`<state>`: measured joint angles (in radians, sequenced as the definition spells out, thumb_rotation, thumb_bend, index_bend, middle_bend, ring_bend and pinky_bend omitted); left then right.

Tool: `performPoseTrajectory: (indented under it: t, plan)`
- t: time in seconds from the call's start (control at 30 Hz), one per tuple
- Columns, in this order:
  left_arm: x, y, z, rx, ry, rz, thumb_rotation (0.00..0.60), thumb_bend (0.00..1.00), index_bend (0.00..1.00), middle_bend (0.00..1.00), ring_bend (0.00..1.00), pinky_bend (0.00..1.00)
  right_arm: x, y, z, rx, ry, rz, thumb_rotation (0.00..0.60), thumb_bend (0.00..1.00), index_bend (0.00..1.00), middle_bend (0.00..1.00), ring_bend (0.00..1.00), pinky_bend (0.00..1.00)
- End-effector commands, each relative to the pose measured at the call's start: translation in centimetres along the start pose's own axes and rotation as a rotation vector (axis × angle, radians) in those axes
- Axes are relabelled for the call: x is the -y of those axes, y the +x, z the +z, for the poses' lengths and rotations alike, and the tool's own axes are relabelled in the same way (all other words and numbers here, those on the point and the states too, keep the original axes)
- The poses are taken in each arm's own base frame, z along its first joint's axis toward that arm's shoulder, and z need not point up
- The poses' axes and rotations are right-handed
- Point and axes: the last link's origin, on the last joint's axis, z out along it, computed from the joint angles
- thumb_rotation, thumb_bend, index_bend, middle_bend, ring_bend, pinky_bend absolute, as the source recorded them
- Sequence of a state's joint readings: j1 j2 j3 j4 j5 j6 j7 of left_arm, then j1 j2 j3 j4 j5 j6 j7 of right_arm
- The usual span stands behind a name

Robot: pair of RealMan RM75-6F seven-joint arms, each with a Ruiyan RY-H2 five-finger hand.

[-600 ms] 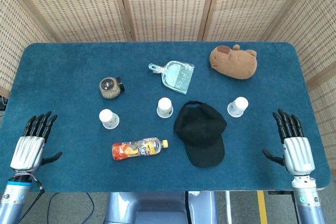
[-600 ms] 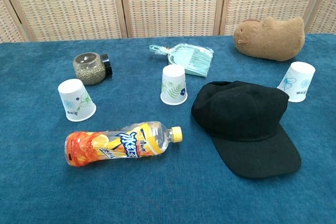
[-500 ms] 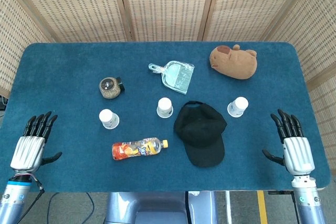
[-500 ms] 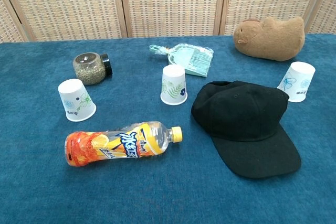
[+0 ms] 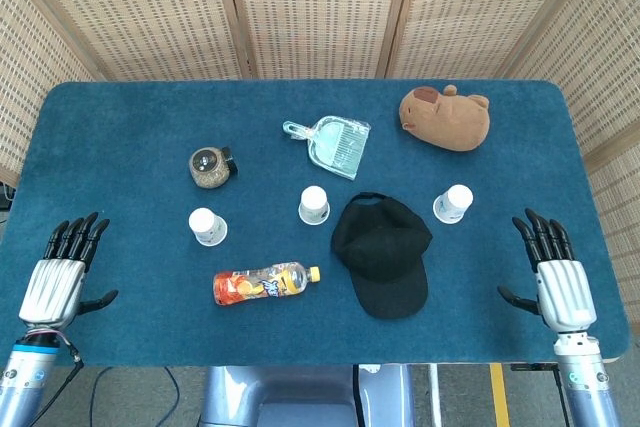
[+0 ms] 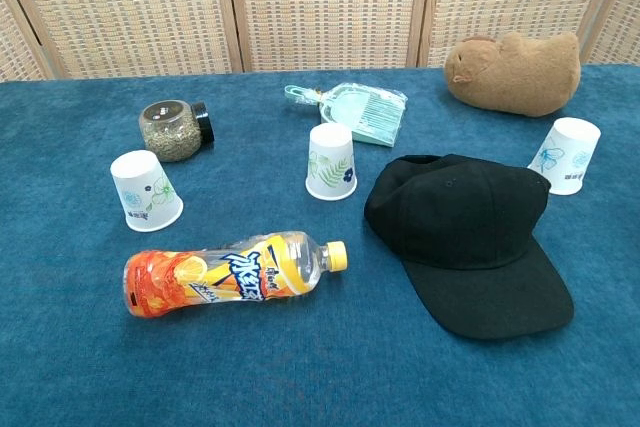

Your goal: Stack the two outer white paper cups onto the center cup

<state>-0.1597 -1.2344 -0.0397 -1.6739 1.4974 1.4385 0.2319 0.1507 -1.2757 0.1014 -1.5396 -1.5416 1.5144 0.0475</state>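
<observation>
While both arms sit at the near corners of the blue worktop (image 5: pixel 120 147), the right hand (image 5: pixel 555 277) is still about where it was half a second ago, its fingers spread and straight, holding nothing. The left hand (image 5: pixel 60 277) has barely shifted, likewise flat, splayed and empty, at the opposite corner.

Taking the center cup (image 5: pixel 314 204) as the landmark, nothing on the cloth has moved. It stands upside down, apart from everything. The left cup (image 5: pixel 207 226) stands well to its left and slightly nearer the robot; the right cup (image 5: pixel 454 203) stands well to its right, both inverted and untouched. A black cap (image 5: pixel 382 252) lies between the center cup and the right cup, stretching toward the front edge. An orange drink bottle (image 5: pixel 264 283) lies on its side in front of the center cup, leftward. Behind the center cup rests a pale green dustpan (image 5: pixel 336 143); a small jar (image 5: pixel 211 166) lies on its side back-left, and a brown plush animal (image 5: pixel 446 117) sits far back-right.
</observation>
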Motion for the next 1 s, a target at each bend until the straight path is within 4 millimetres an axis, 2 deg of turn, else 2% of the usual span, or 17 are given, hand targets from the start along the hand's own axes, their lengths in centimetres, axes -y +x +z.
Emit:
performPoseTrajectory:
  t: [0.03,0.17,0.8,0.87,0.93,1.0]
  plan:
    - [0.1,0.1,0.0,0.002,0.001,0.001,0.600,0.02,0.00,0.00,0.00,0.00,-0.1,0.1,0.0,-0.001,-0.004,0.000,0.600,0.11,0.13,0.00,0.00,0.00]
    - [0.1,0.2,-0.1,0.002,-0.001,0.007,0.600,0.03,0.00,0.00,0.00,0.00,-0.5,-0.1,0.1,0.022,-0.009,-0.013,0.600,0.12,0.18,0.00,0.00,0.00]
    - [0.0,0.5,-0.4,-0.011,-0.015,0.003,0.600,0.03,0.00,0.00,0.00,0.00,0.1,-0.1,0.4,0.010,0.010,-0.004,0.600,0.14,0.20,0.00,0.00,0.00]
    - [0.0,0.6,-0.3,-0.014,-0.013,0.002,0.600,0.03,0.00,0.00,0.00,0.00,0.4,-0.1,1.0,0.018,0.025,-0.005,0.600,0.15,0.21,0.00,0.00,0.00]
    - [0.0,0.5,-0.2,-0.013,-0.014,0.005,0.600,0.03,0.00,0.00,0.00,0.00,1.1,0.0,3.3,0.037,0.050,-0.009,0.600,0.16,0.22,0.00,0.00,0.00]
    - [0.0,0.5,-0.2,-0.011,-0.014,0.007,0.600,0.03,0.00,0.00,0.00,0.00,1.3,0.2,4.4,0.052,0.053,-0.015,0.600,0.17,0.23,0.00,0.00,0.00]
